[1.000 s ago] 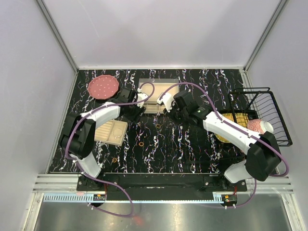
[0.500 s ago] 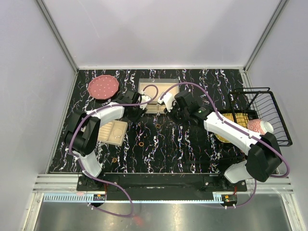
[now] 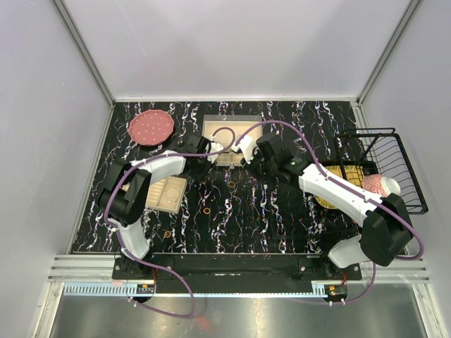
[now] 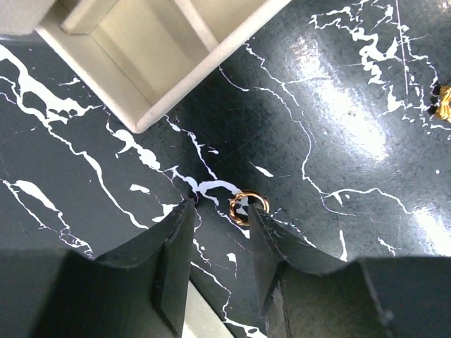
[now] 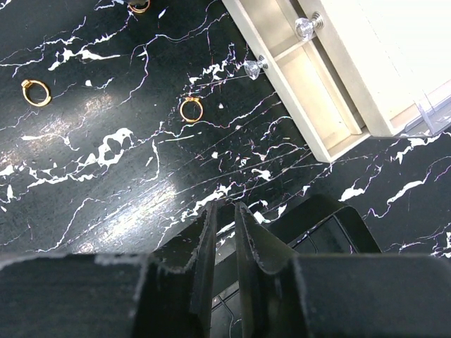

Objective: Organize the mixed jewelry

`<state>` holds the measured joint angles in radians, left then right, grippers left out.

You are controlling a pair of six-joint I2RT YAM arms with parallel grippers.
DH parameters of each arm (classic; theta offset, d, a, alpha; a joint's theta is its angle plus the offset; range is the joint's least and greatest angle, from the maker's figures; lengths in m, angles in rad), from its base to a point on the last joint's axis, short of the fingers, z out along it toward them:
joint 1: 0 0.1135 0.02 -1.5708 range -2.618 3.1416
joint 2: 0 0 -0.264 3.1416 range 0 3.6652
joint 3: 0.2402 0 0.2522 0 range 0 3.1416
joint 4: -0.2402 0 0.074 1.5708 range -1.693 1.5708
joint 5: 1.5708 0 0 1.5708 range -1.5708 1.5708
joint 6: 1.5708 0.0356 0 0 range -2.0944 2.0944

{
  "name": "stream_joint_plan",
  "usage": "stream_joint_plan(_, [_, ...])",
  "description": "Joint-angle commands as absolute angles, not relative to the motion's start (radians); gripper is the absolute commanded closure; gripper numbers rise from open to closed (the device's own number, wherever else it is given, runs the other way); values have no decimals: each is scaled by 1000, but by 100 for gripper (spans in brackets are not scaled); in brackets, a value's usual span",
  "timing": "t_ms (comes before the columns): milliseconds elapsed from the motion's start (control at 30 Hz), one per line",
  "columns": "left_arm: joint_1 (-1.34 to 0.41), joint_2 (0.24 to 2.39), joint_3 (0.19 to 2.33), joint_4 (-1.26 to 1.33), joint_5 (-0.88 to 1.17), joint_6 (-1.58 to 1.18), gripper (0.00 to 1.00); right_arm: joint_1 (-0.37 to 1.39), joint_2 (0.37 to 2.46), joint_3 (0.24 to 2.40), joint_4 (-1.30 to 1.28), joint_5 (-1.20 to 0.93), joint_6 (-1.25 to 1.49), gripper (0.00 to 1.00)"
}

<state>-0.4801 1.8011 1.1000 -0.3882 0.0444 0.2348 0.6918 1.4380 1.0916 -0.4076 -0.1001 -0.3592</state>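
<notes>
In the left wrist view my left gripper [image 4: 220,211] is open just above the black tabletop. A small twisted orange-gold ring [image 4: 248,208] lies flat at the tip of its right finger [image 4: 266,239], mostly outside the gap. In the top view this gripper [image 3: 208,150] is at the front left corner of the beige jewelry box [image 3: 232,130]. My right gripper [image 5: 224,205] is shut, a sliver apart, with nothing in it, beside the box [image 3: 246,153]. Gold rings [image 5: 191,108] [image 5: 35,91] lie loose on the table; others show in the top view [image 3: 207,209] [image 3: 168,234].
The box has an open drawer with crystal knobs [image 5: 308,27]. A beige compartment tray [image 3: 163,193] lies at the left, a pink round plate [image 3: 151,127] at the back left. A black wire basket [image 3: 386,169] stands at the right. Another gold piece [image 4: 444,105] lies at the right edge.
My left gripper has come down a little at the box's front left corner. The right arm has hardly moved.
</notes>
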Motion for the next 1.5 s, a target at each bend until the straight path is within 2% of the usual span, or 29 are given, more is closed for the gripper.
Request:
stream_joint_plan(0, [-488,1810,1140,-360,12,225,62,683,1410,1085,-365,-127,-364,78])
stream_joint_plan(633, [-502,1848,1149,-411,26,249,77,681,1404,1080,-365,-124,-365,79])
stream_joint_plan(867, [-502,1850,1143,-416,40,258,87,677,1397,1077,-364,-123,-365,80])
stream_joint_plan(1033, [-500,1853,1141,-420,44,262,100,673,1391,1077,-362,-123,-364,80])
stream_joint_plan(1467, [-500,1735,1131,-413,129,229,100,637,1345,1086,-373,-166,-327,80])
